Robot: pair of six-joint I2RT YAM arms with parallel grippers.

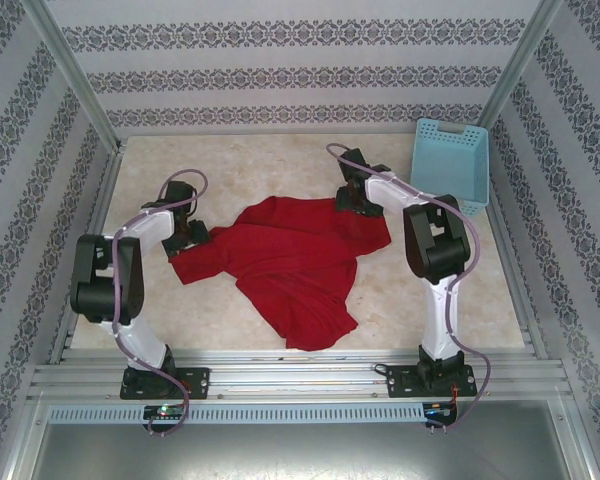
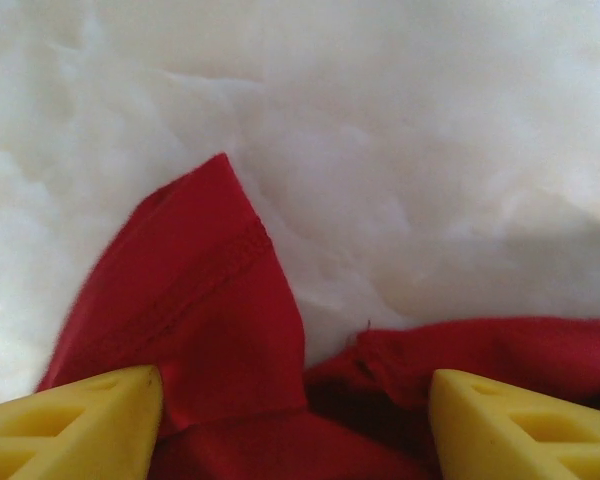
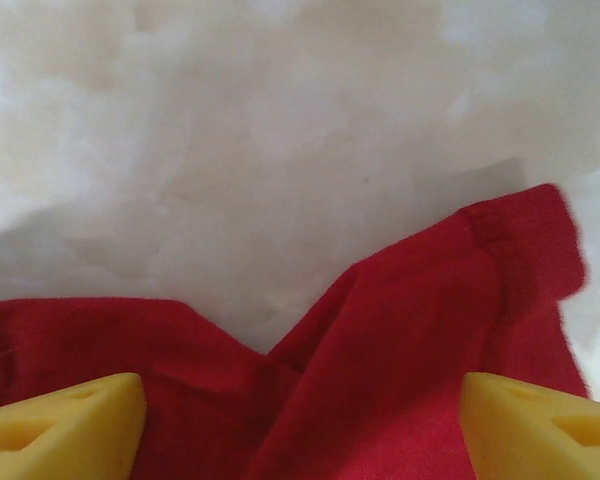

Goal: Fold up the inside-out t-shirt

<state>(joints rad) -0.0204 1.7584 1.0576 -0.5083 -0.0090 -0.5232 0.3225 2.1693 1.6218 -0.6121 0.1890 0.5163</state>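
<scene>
On the pale bench, between my two arms, the red t-shirt lies rumpled and unfolded. Its widest part stretches from side to side, and a long flap trails toward the near edge. My left claw is low over the shirt's left end, where a sleeve sticks out, and my right claw is low over the far right corner of the cloth. From the left wrist, the yellow fingers are spread wide, one at each lower corner of the view, and they grip nothing. Red cloth lies between and beneath them. A pointed piece of the sleeve, with a stitched seam running across it, reaches away from the claw onto the bare bench, and a second fold runs off to the right. From the right wrist, the fingers are likewise far apart and clamp nothing. The cloth spreads under them in two folds that meet in a shallow notch, and the right-hand fold ends in a hemmed edge that curls up a little. I cannot tell whether either claw's fingertips touch the cloth or hang just above it. A light blue basket is at the far right corner of the bench, well apart from the shirt.
</scene>
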